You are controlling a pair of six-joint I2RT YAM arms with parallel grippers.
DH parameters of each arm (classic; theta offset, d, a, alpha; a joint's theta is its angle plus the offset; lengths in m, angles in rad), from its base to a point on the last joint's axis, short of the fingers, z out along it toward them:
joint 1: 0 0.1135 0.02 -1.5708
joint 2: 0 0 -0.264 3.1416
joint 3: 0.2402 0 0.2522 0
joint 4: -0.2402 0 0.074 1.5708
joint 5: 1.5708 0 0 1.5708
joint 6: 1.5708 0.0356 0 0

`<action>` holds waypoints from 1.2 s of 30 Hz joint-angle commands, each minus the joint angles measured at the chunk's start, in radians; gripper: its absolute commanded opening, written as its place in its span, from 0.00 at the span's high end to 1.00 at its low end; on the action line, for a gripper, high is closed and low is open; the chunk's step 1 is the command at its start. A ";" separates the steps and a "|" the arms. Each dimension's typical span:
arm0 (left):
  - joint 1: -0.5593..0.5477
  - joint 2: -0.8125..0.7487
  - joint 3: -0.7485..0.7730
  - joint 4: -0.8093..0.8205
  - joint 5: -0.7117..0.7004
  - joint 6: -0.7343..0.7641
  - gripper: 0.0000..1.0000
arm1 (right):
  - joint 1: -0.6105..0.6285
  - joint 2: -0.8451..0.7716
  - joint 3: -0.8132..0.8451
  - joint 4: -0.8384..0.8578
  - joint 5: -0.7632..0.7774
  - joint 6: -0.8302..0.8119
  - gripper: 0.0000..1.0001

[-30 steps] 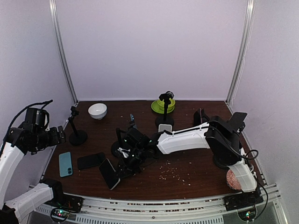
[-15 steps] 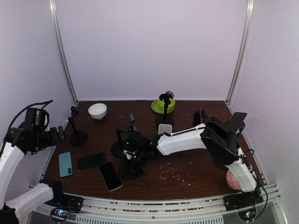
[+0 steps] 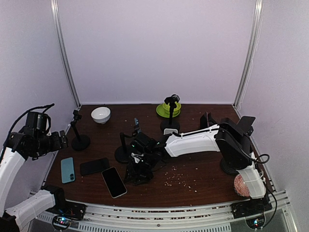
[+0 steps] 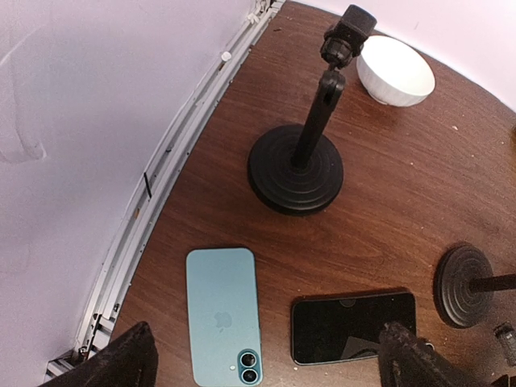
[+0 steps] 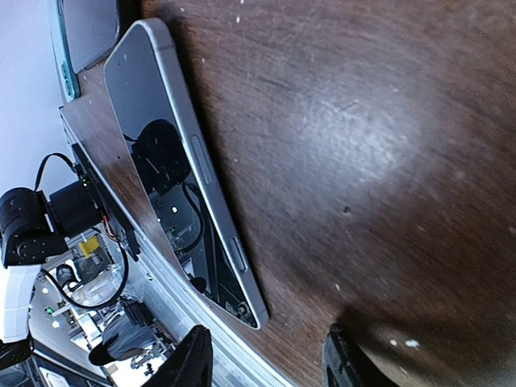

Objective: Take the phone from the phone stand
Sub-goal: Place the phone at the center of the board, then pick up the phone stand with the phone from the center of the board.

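Lying flat, screen-up: silver-edged phone, glossy black.

The left arm and right arm have white shells, black joints and black cables.

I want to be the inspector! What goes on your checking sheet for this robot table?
Surface: brown wooden table, with crumbs scattered near the front.
Job's things: silver-edged phone lies flat on the table, off the phone stand.
Clutter: teal phone, black phone, left stand, back stand, white bowl, green plate, pink object.
Grippers: left gripper open and empty, with fingers wide apart; right gripper open, low beside the silver-edged phone.
Cables: black cable loops above the left arm.
Surroundings: pale walls, metal corner posts.
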 commanded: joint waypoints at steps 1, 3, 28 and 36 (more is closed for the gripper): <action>0.010 -0.009 -0.010 0.035 0.005 0.008 0.02 | -0.007 -0.089 -0.021 -0.061 0.092 -0.046 0.53; 0.010 -0.012 -0.010 0.035 0.004 0.008 0.02 | -0.005 -0.112 -0.027 -0.079 0.114 -0.063 0.52; 0.013 -0.029 -0.009 0.035 -0.003 0.008 0.02 | 0.086 -0.595 -0.127 -0.343 0.690 -0.173 0.34; 0.013 -0.037 -0.004 0.034 -0.007 0.008 0.02 | 0.069 -0.791 -0.345 -0.085 0.735 -0.172 0.00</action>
